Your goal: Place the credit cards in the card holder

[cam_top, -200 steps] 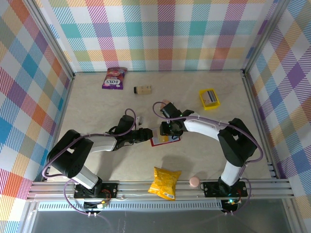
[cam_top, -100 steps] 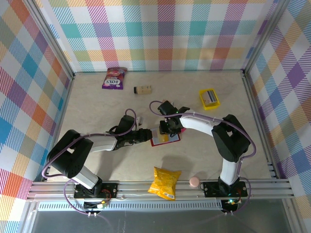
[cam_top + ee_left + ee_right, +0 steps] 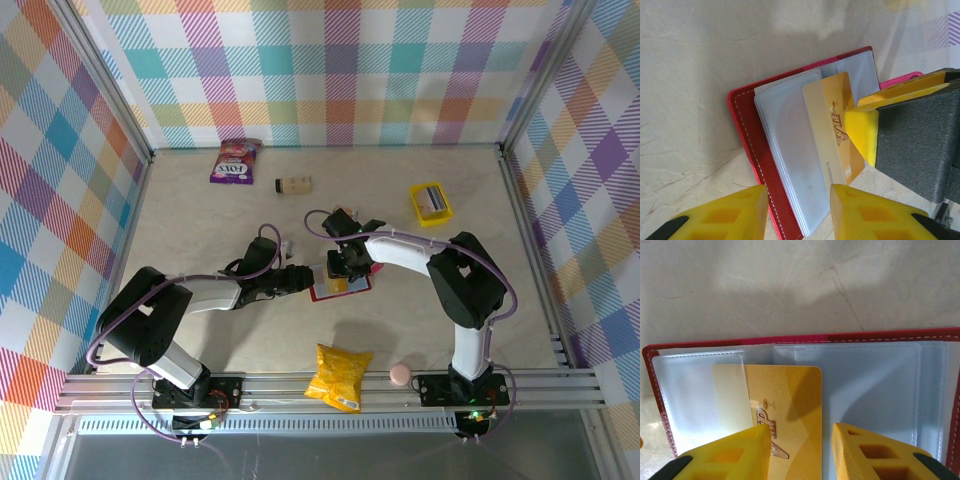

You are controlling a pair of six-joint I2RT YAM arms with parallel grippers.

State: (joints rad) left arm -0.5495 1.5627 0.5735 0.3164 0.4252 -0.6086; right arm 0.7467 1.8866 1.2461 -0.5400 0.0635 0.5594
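Plaid walls (image 3: 340,70) on three sides; beige marbled table (image 3: 200,220). At its centre we list one red holder (image 3: 746,130), lying open and flat, clear pockets up. One yellow card (image 3: 785,400) with gold lettering lies on the holder, one side tucked under a clear pocket and the rest exposed. Left gripper (image 3: 797,196), at the holder's 9 o'clock: jaws partly apart and gripping nothing, with the holder's red edge showing in the gap. Right gripper (image 3: 802,432), at the holder's 12 o'clock: jaws partly apart and clamped on nothing. The card runs across its gap and behind one finger, and in the left wrist view we see a yellow fingertip (image 3: 860,130) touching the card's face. Elsewhere on the table we count a purple snack bag (image 3: 236,160) at 11 o'clock, a small bottle (image 3: 294,184) at 12, a yellow tray (image 3: 434,217) at 2, a yellow chip bag (image 3: 340,377) at 6 by the near rail, and a small pink round item (image 3: 400,374) just beside the chip bag, at its 3 o'clock.
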